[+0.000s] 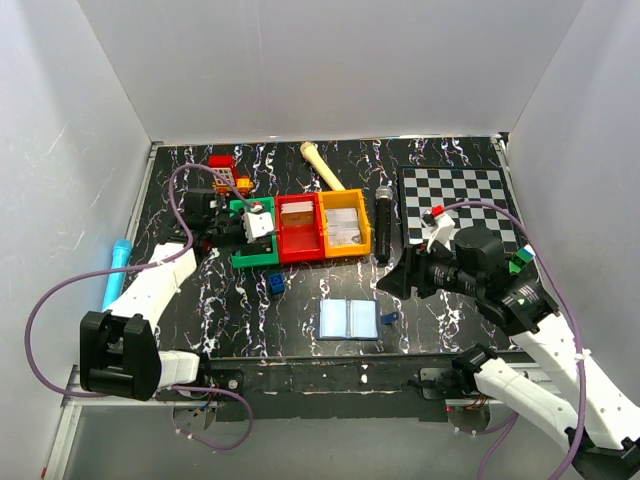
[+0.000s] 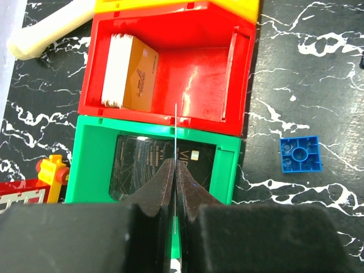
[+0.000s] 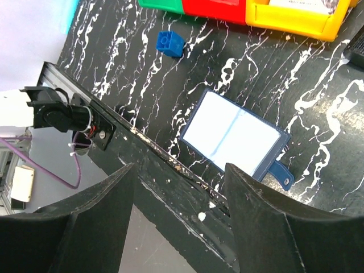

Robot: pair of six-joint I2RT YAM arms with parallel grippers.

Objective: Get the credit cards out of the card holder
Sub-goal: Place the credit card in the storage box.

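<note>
The card holder (image 1: 350, 320) lies open and flat near the table's front edge, its pale blue inner faces up (image 3: 234, 140) and its navy tab at the right. My left gripper (image 2: 174, 164) is shut on a thin pale credit card (image 2: 176, 128), seen edge-on, above the green bin (image 2: 91, 165). A black card (image 2: 142, 165) lies flat in that bin. My right gripper (image 3: 179, 170) hovers open with nothing between its fingers, just right of the card holder and over the table.
Red bin (image 1: 299, 228) holds a stack of cards (image 2: 133, 74); a yellow bin (image 1: 343, 225) stands beside it. A blue brick (image 1: 276, 283) lies in front of the bins. A black microphone (image 1: 384, 222), chessboard (image 1: 458, 200), cream recorder (image 1: 322, 166) and cyan pen (image 1: 115, 272) lie around.
</note>
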